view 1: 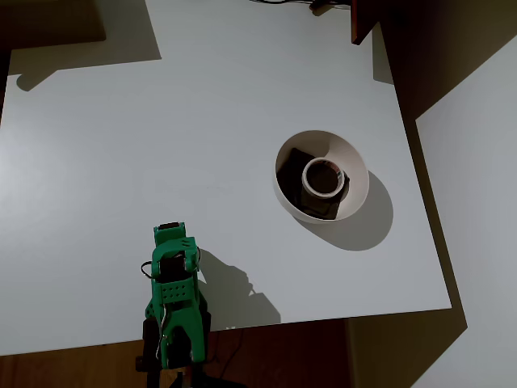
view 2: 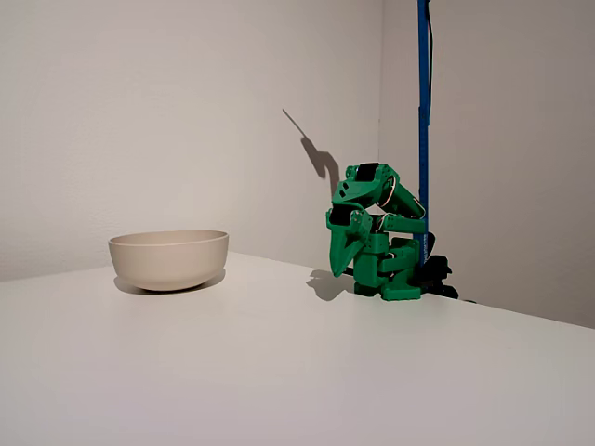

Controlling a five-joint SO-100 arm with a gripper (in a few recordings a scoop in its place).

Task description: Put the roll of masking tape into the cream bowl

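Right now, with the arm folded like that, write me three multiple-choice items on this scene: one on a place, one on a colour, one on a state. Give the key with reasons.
1. Where is the roll of masking tape?
A. Inside the cream bowl
B. On the table beside the bowl
C. Between the gripper's fingers

2. What colour is the arm?
A. Orange
B. Green
C. White

3. How does the arm stand?
A. Stretched out over the bowl
B. Folded up at its base, away from the bowl
C. Reaching down into the bowl

Key: 1 A, the overhead view shows the ring within the rim, on a dark square. 2 B, the arm is green in both views. 3 B, it sits folded with its gripper pointing down near its base, apart from the bowl.
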